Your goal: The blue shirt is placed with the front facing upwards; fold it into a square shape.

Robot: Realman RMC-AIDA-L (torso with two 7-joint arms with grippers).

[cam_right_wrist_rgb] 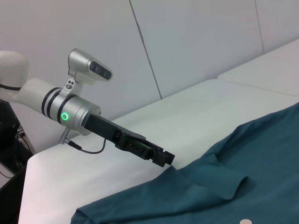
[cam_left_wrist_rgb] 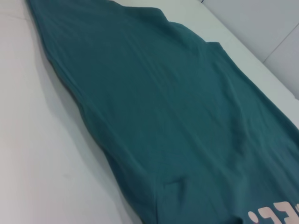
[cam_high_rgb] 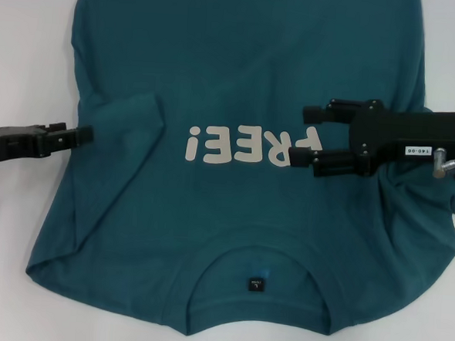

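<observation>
At about 9 o'clock in the head view, the left gripper [cam_high_rgb: 87,135] reaches in from the table edge, its black fingertips right at the side hem of the large dark teal-blue cotton T-shirt [cam_high_rgb: 241,78]; from here I cannot tell whether its fingers are parted or closed. Just inside that hem the left short sleeve [cam_high_rgb: 129,130] lies folded over onto the body, which suits narrowing the cloth toward a square. The shirt lies flat, front up, on the white table [cam_high_rgb: 27,42], collar toward 6 o'clock with its small black label [cam_high_rgb: 254,284] showing, and the pale "FREE!" lettering [cam_high_rgb: 252,147] across the middle. At 3 o'clock the right gripper [cam_high_rgb: 310,137] hovers over the end of the lettering, fingers spread wide, holding nothing. The right sleeve [cam_high_rgb: 434,206] beneath that arm looks bunched and not yet neatly folded.
</observation>
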